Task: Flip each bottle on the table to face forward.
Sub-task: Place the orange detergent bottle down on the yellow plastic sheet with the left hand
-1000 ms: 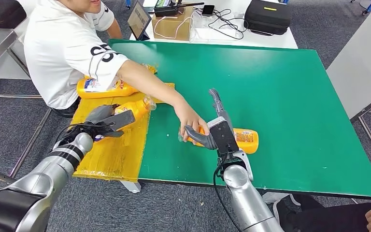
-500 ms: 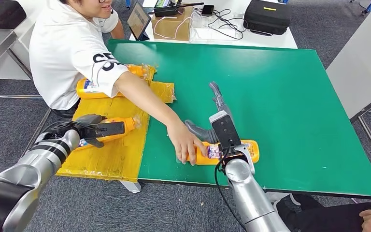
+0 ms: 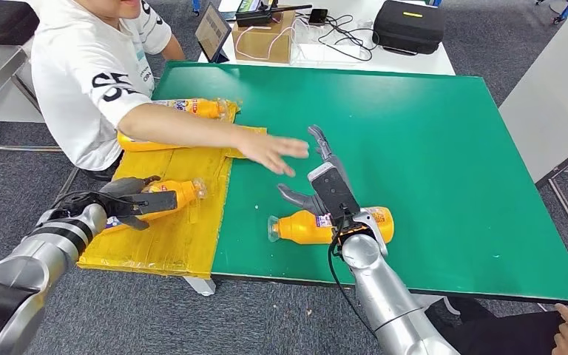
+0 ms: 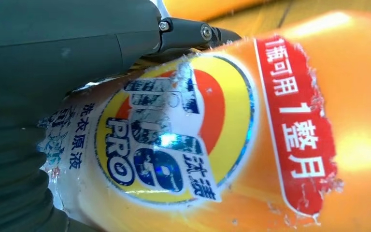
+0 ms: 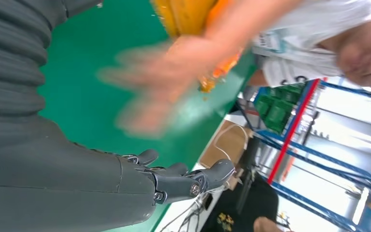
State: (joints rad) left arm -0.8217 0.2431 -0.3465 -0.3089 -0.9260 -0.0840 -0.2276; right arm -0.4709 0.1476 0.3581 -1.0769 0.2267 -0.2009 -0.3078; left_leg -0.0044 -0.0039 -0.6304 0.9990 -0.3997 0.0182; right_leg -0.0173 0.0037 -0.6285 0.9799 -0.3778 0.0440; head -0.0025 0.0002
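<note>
The left robot hand (image 3: 129,198) is open around an orange bottle (image 3: 164,200) lying on the yellow sheet (image 3: 170,237) at about 9 o'clock; its torn label (image 4: 169,140) reads "PRO" with white Chinese characters on a red band beside it. The right robot hand (image 3: 318,177) hovers with fingers spread wide and empty, just beyond a second orange bottle (image 3: 303,225) lying on its side on the green desk (image 3: 444,148) near the front edge. A person's hand (image 3: 274,151) reaches in at 11 o'clock. Two more bottles (image 3: 192,108) lie by the person. The desk's right half offers free room
</note>
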